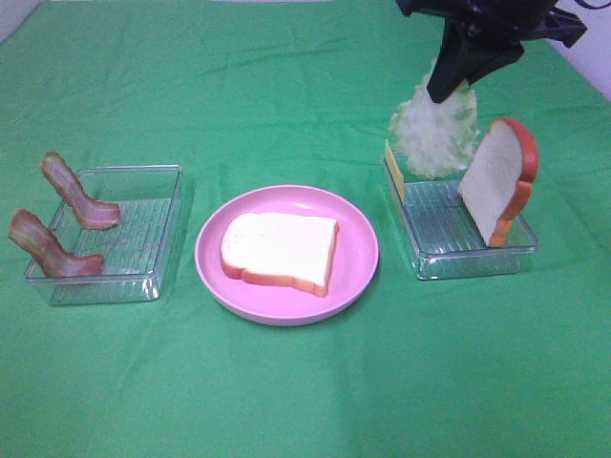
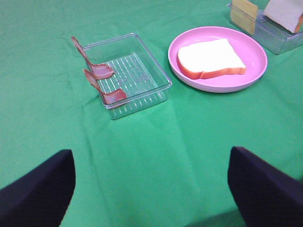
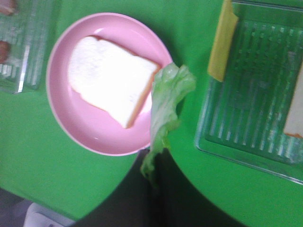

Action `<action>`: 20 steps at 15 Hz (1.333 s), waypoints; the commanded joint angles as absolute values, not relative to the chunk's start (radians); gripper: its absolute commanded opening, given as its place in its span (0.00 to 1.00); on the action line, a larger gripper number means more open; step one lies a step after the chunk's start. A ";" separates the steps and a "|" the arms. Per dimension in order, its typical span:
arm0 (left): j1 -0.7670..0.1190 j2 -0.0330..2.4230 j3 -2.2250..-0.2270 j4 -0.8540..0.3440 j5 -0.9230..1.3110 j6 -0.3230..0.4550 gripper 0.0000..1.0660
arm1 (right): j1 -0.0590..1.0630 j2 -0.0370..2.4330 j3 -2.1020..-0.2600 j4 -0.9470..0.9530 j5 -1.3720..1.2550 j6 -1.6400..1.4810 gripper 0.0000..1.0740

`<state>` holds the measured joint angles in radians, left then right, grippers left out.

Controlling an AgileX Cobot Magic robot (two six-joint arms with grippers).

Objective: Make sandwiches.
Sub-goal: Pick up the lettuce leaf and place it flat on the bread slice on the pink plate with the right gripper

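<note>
One bread slice (image 1: 280, 250) lies flat on the pink plate (image 1: 355, 277). My right gripper (image 1: 451, 88) is shut on the green lettuce (image 1: 434, 132) and holds it in the air above the right clear tray (image 1: 430, 265); in the right wrist view the lettuce (image 3: 163, 113) hangs between the plate (image 3: 78, 127) and the tray (image 3: 246, 109). A second bread slice (image 1: 498, 179) leans upright in that tray, with yellow cheese (image 1: 393, 164) at its left wall. Two bacon strips (image 1: 72, 191) (image 1: 48, 250) lean on the left tray (image 1: 143, 239). My left gripper (image 2: 151, 184) is open above bare cloth, short of the left tray (image 2: 132, 71).
Green cloth (image 1: 286, 86) covers the whole table. The plate stands midway between the two trays. The table's right edge shows at the far right (image 1: 597, 76).
</note>
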<state>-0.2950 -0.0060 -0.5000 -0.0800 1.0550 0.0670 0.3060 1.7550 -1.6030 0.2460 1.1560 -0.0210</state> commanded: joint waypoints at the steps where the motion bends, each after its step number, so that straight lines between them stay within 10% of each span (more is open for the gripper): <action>1: -0.300 -0.028 -0.499 -0.078 1.045 0.067 0.77 | 0.306 1.723 -1.603 0.396 1.181 -0.121 0.00; 5: -0.300 -0.028 -0.499 -0.078 1.045 0.067 0.77 | 0.321 1.767 -1.602 0.692 1.139 -0.245 0.00; 20: -0.300 -0.028 -0.499 -0.078 1.045 0.067 0.77 | 0.560 2.131 -1.602 0.731 0.848 -0.216 0.00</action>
